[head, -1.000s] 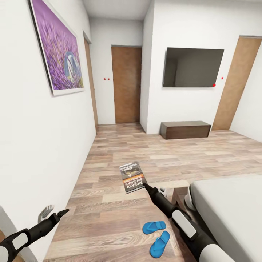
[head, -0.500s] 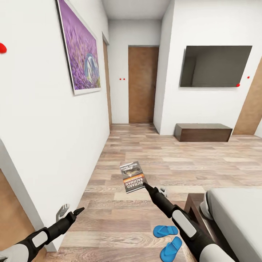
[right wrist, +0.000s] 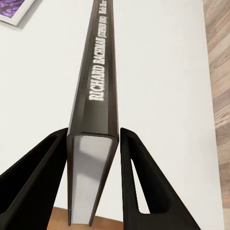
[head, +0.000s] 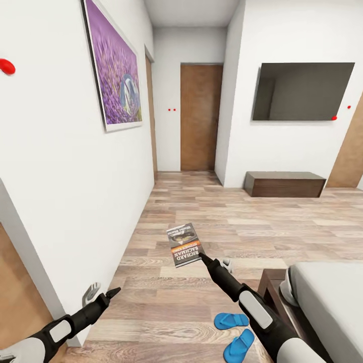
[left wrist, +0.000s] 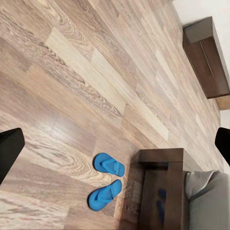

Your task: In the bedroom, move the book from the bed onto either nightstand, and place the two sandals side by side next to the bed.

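Dark-grey "RICHARD BACHMAN" paperback book (head: 184,245), clamped by the right gripper (head: 203,257), extends lengthwise away from it; left gripper (head: 112,292) open and empty

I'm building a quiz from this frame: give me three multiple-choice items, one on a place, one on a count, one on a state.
1. Where are the sandals?
A. On the bed
B. On the floor by the bed corner
C. On the bench

2. How many sandals show?
A. One
B. Two
C. Three

3. What is the right gripper doing?
A. Open, empty
B. Shut on a sandal
C. Shut on the book

Answers: 1 B, they lie on the planks beside the frame. 2 B, a blue pair. 3 C, the fingers clamp its spine end.
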